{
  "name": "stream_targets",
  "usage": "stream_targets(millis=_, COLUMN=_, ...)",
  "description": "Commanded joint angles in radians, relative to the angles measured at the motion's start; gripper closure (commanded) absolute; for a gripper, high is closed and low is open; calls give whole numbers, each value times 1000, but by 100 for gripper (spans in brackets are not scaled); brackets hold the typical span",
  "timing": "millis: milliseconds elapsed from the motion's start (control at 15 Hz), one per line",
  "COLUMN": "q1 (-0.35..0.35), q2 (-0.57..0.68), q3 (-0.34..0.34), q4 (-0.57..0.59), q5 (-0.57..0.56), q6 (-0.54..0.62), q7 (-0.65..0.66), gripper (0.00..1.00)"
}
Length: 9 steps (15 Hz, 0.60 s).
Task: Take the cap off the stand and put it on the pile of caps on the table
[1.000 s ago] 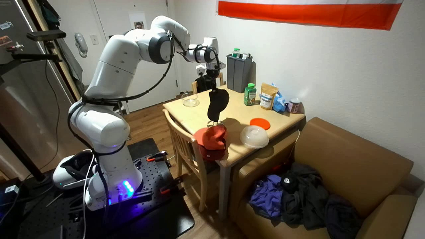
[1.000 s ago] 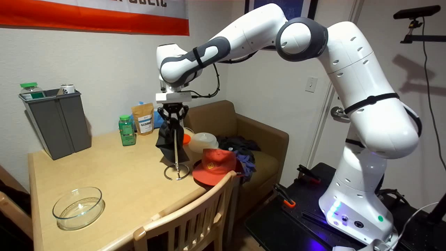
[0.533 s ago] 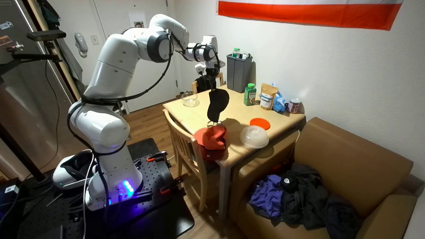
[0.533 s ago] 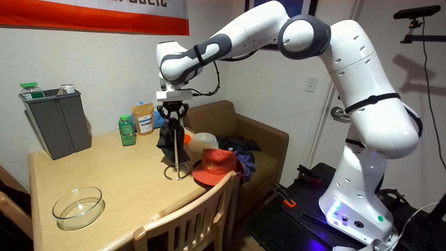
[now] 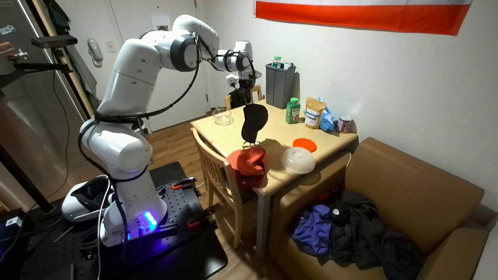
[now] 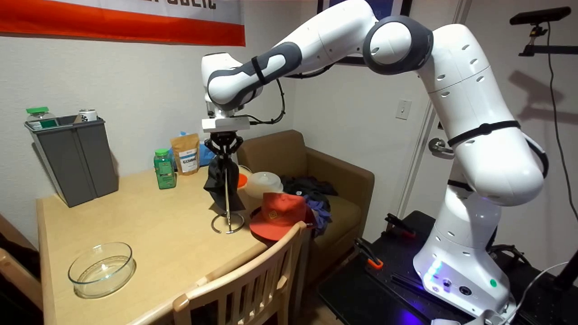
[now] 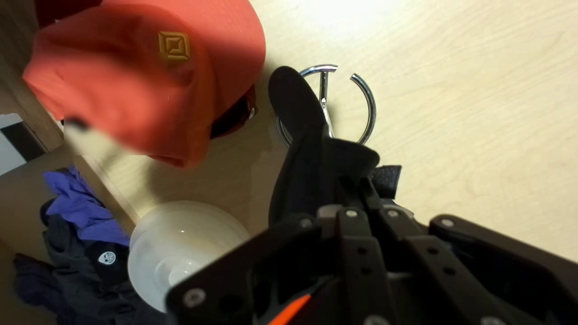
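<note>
Desk (image 6: 153, 239): beside the red caps (image 6: 283, 207), metal stand (image 6: 227, 203) shifts slightly; end effector (image 7: 357, 186) clenched on black baseball cap (image 5: 255, 121), whose removal appears incomplete.

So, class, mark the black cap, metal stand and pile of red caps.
Black cap (image 5: 255, 120): in an exterior view, middle of its fabric.
Metal stand (image 6: 227, 198): in an exterior view, its upright post.
Pile of red caps (image 6: 283, 211): in an exterior view, top cap's crown.

Glare spots the table (image 7: 474, 117); red caps (image 7: 144, 85) are partly blurred.
</note>
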<state>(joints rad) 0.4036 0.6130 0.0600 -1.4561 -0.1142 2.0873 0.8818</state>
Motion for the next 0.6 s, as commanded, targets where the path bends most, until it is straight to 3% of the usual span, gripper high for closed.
stream_targets(millis=0, q1=-2, q2=-52, q3=4, q4=-58, q5=-8, q6=11, q7=-19, gripper=99)
stream_targets(millis=533, q1=-6, q2=-191, q3=6, q4=-157, q5=-20, q6=6, q7=-14, gripper=99)
